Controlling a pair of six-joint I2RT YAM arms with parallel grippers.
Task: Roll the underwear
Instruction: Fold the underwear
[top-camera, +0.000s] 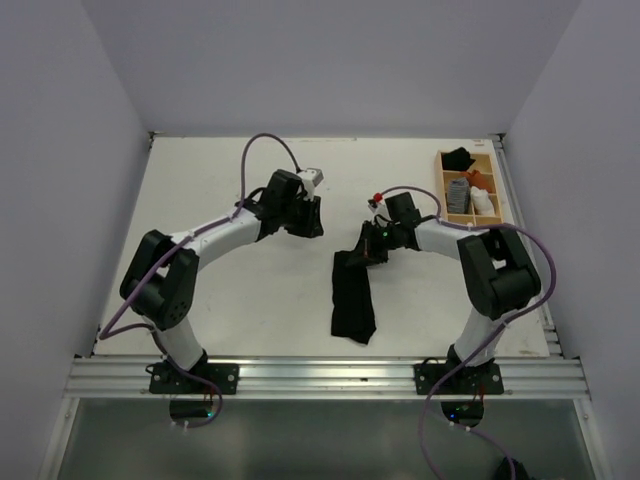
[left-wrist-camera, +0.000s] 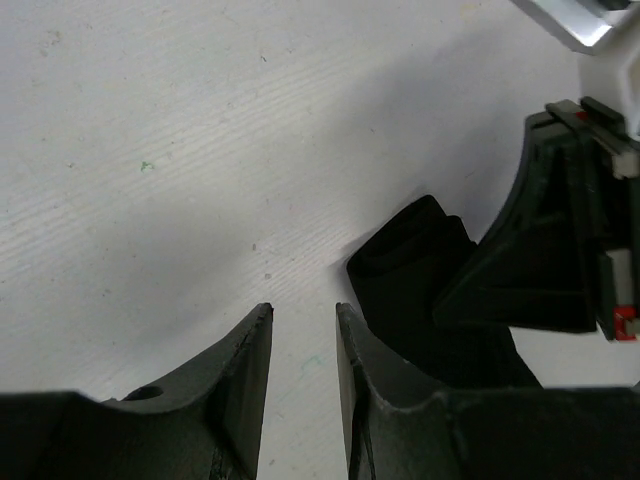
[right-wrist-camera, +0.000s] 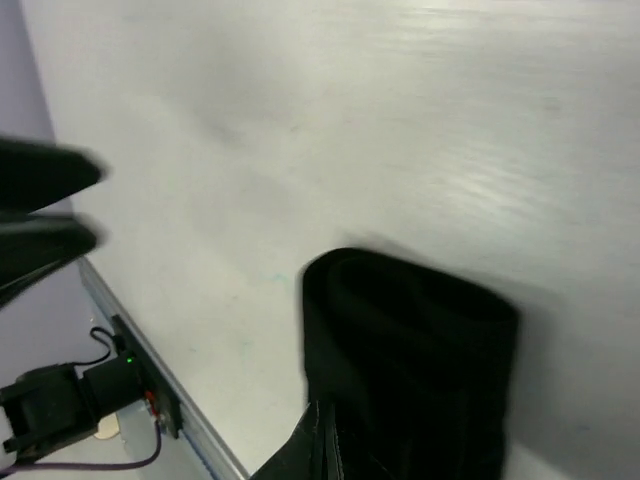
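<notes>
The underwear (top-camera: 354, 300) lies on the table as a long black strip, nearer than the wooden tray (top-camera: 440, 190) and well to its left, with its free tail toward the arm bases. It looks light, limp and a little slack, so I judge that it will sag, slide on the smooth top and spring open if let go. At the strip's far end, the end closer to the tray, the fabric is already curled over into a soft lip. The right gripper (top-camera: 368, 245) sits on that end with its jaws closed tight, and appears to hold nothing. The best hold is probably across that curled lip, through all layers and close to the table. Farther from the tray, off to the strip's left, the left gripper (top-camera: 308, 218) hangs with its fingers (left-wrist-camera: 245, 390) narrowly parted and nothing between them.
</notes>
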